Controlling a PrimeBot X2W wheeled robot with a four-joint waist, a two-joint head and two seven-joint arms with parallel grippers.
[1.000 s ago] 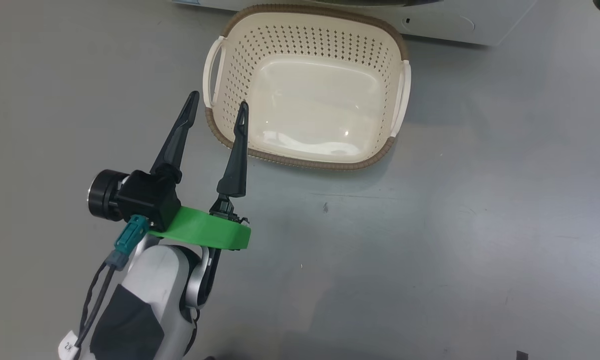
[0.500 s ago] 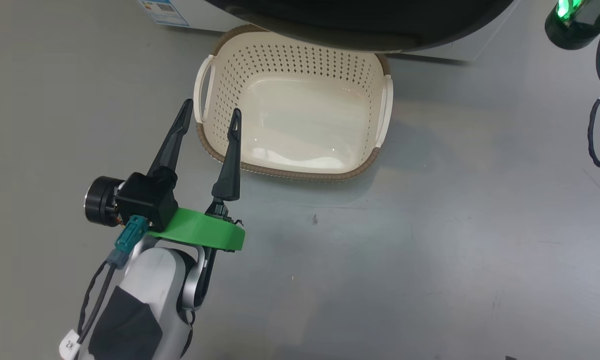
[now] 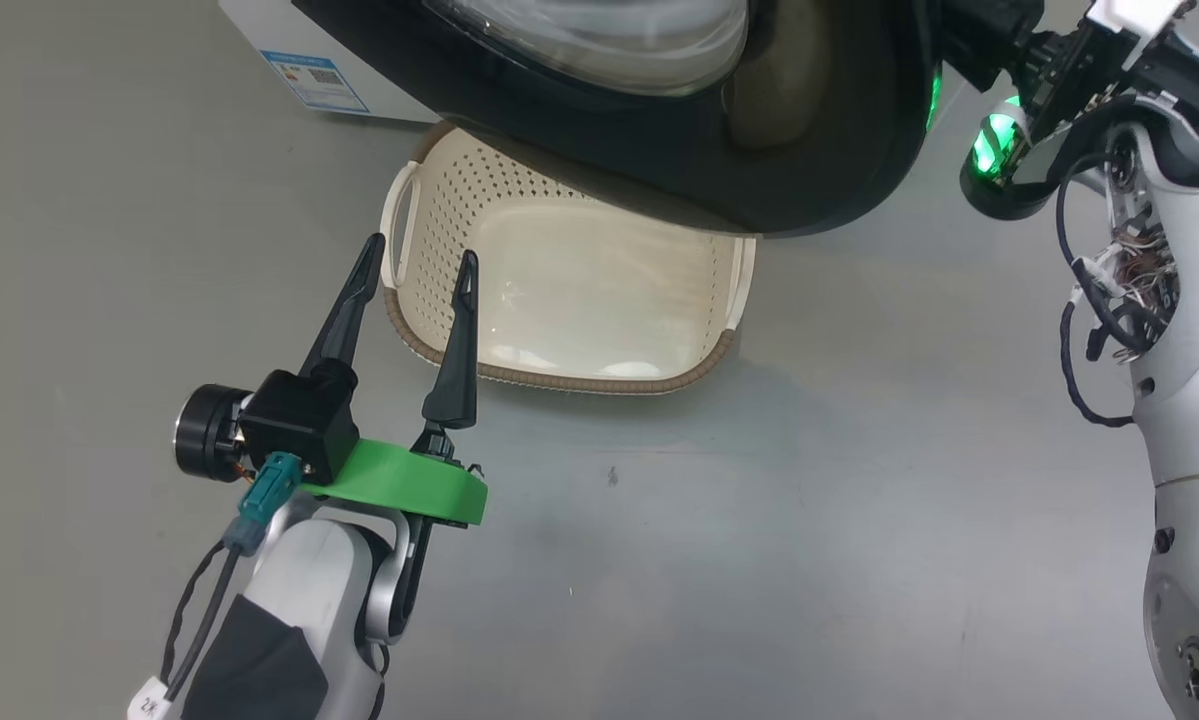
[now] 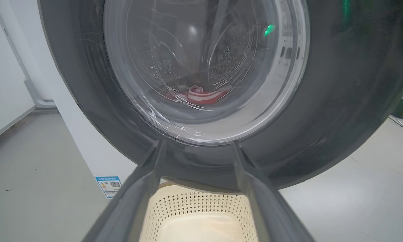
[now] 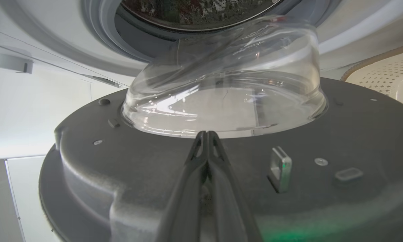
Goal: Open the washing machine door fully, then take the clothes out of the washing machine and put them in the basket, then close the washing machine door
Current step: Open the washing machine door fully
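Nearest the robot, the left gripper (image 3: 421, 250) hangs over the grey floor (image 3: 759, 550) with its two dark fingers spread apart and nothing between them, the tips reaching over the near left corner of the basket (image 3: 559, 378). The basket sits on the floor just in front of the washing machine (image 3: 259, 30), close to the blue label (image 3: 314, 80) low on the white front. Above the basket's far half hangs the washing machine door (image 3: 809, 150), swung out partway, its black rim hiding the basket's back edge. The right gripper (image 5: 205, 134) is clenched, fingers pressed together on nothing, lying against the grey inner face of the door just below the glass bowl (image 5: 221, 84) and beside a metal latch (image 5: 280, 168); whether the tips actually touch the door is hard to say. Farthest back, seen through the glass from the left wrist, the clothes (image 4: 204, 95) lie in the bottom of the drum, red with white stripes.
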